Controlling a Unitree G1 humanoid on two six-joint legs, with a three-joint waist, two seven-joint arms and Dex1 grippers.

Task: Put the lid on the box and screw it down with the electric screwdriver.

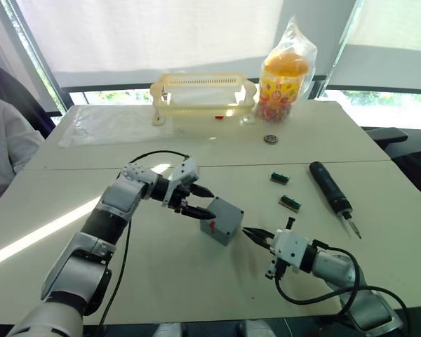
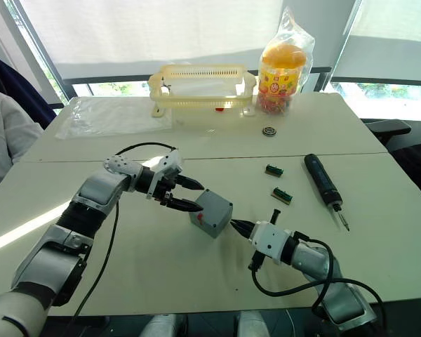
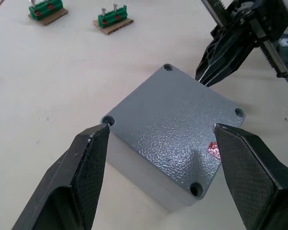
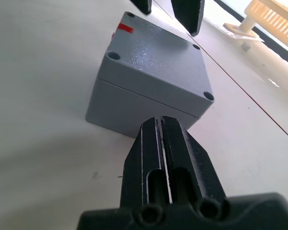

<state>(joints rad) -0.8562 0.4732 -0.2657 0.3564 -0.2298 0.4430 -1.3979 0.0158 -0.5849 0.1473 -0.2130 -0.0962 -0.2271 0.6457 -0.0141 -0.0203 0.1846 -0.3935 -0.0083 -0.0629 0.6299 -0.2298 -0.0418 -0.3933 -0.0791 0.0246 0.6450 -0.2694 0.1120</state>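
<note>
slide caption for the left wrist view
Left gripper open, its fingers straddling the lid seated on the box, right gripper shut at the far edge.

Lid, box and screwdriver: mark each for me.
lid point(image 3: 175, 122), left wrist view, middle of its top face
box point(image 4: 134, 108), right wrist view, side wall below the seam
screwdriver point(image 1: 328, 185), left eye view, black body
</note>
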